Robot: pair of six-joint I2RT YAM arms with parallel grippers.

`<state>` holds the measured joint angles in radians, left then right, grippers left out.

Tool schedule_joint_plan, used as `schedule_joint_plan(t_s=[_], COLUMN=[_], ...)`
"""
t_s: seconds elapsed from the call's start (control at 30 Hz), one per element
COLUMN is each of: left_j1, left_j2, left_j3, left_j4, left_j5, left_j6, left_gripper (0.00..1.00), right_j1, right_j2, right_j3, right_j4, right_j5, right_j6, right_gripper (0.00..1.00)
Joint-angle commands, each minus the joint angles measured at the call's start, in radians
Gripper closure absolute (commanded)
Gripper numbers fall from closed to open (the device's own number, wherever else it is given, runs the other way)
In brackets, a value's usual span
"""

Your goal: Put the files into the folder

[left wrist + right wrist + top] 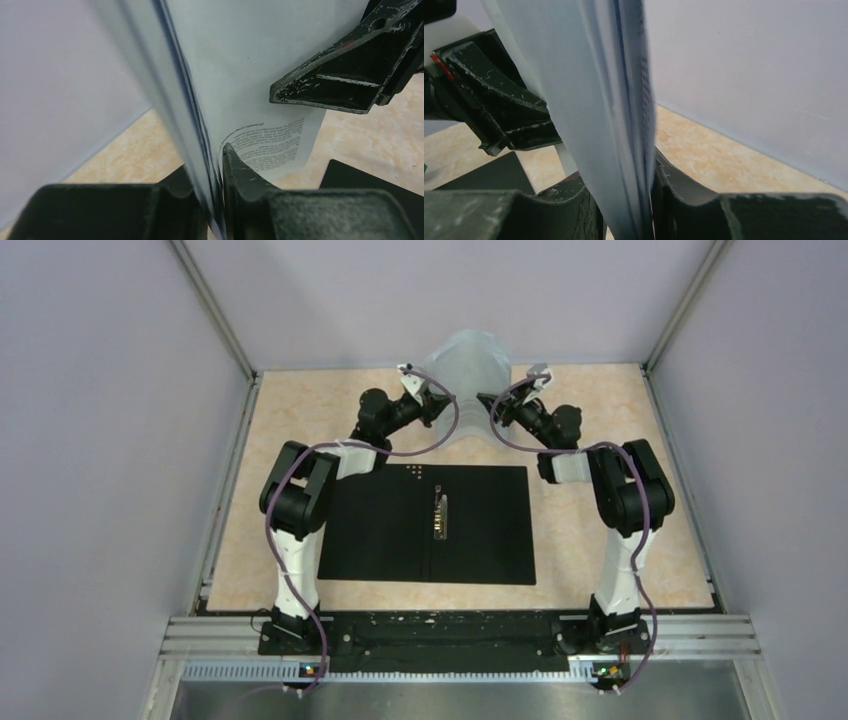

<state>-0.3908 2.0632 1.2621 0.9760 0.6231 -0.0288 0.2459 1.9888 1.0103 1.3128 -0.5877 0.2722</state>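
**Limp sheets pinched at both sides**

The files (470, 360) are held up off the surface (620, 440) at its far end, beyond the open folder (380, 530). The left gripper (436, 400) and the right gripper (495, 405) each have their jaws clamped on one side of the stack. The sheets look thin, light and floppy, likely to sag or slide apart, so a grip near the edges suits them. Black print shows in the left wrist view, too small to read.

The files (468, 365) are thin, matt white paper. The folder (385, 525) is matt black inside, with a shiny metal spine clip (440, 515).
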Motion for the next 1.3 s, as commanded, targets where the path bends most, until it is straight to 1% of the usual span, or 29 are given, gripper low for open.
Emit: schedule_joint_plan(t_s=[0.0, 0.17, 0.3, 0.37, 0.57, 0.8, 1.0, 1.27], left_j1=[0.011, 0.016, 0.016, 0.016, 0.017, 0.02, 0.015, 0.012], left_j2=[0.027, 0.041, 0.04, 0.04, 0.045, 0.068, 0.087, 0.065], left_j3=[0.036, 0.044, 0.049, 0.057, 0.084, 0.128, 0.164, 0.141], left_j4=[0.088, 0.073, 0.059, 0.048, 0.019, 0.0, 0.003, 0.003], left_j5=[0.039, 0.057, 0.072, 0.074, 0.096, 0.126, 0.154, 0.153], left_j6=[-0.009, -0.012, -0.019, -0.018, -0.027, -0.06, -0.096, -0.089], left_gripper=[0.79, 0.67, 0.56, 0.52, 0.48, 0.46, 0.44, 0.43], right_j1=[-0.009, -0.018, -0.038, -0.047, -0.069, -0.109, -0.126, -0.112], right_j2=[0.035, 0.058, 0.06, 0.061, 0.066, 0.088, 0.107, 0.128], right_j3=[0.036, 0.014, -0.015, -0.026, -0.032, -0.025, -0.024, -0.015], right_j4=[0.116, 0.146, 0.169, 0.182, 0.186, 0.228, 0.255, 0.268], right_j5=[-0.005, -0.012, -0.012, -0.015, -0.038, -0.081, -0.107, -0.107], right_j6=[0.002, 0.02, 0.035, 0.048, 0.06, 0.124, 0.163, 0.192], right_gripper=[0.65, 0.57, 0.53, 0.51, 0.45, 0.39, 0.36, 0.35])
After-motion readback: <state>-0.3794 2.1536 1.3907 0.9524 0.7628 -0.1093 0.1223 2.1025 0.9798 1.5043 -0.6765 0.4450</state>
